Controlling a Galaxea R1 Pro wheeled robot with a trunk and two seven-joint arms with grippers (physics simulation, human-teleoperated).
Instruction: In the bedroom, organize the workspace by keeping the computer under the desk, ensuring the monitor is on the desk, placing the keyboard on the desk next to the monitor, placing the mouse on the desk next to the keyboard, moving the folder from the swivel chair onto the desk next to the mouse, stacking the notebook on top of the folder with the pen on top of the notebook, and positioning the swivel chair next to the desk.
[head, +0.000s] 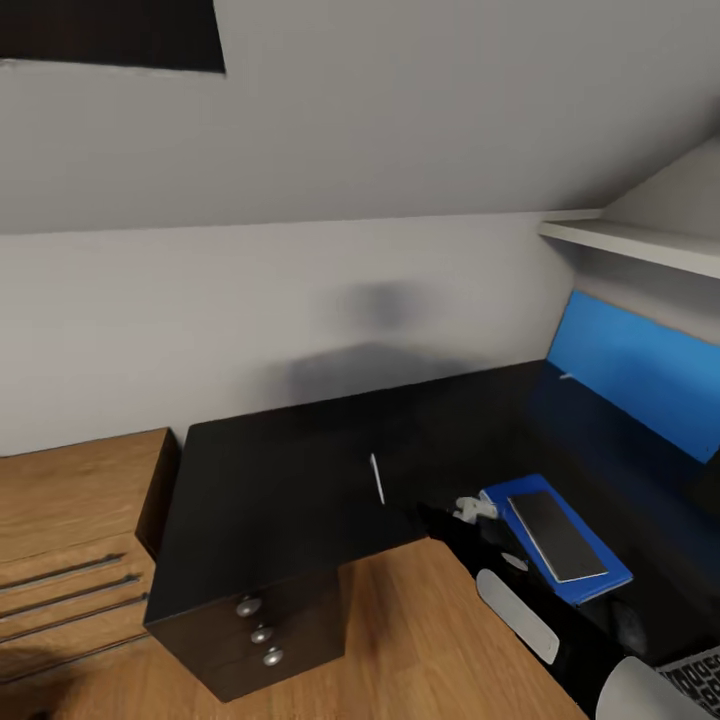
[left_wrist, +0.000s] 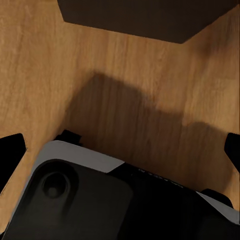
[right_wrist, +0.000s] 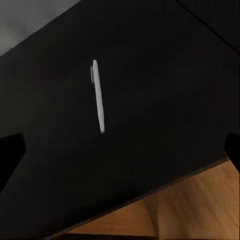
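Black desk surface runs from near left out to far right, mostly bare on the left half, plenty of open room there. Wood floor below its near edge, drawer unit under the near-left corner. Plain blue panel upright at far right. Blue folder lies flat on the surface at right, grey notebook stacked on it, keyboard corner nearer right. Pen lies alone mid-surface, left of the folder, close to the near edge. My right jaws hang above it, spread wide, empty; my left jaws also wide, empty, over floor. Pen looks light, stiff, thin, likely to roll or skid on glossy top; I'd pinch mid-barrel across its width. Edge is close, so avoid nudging it off toward the floor.
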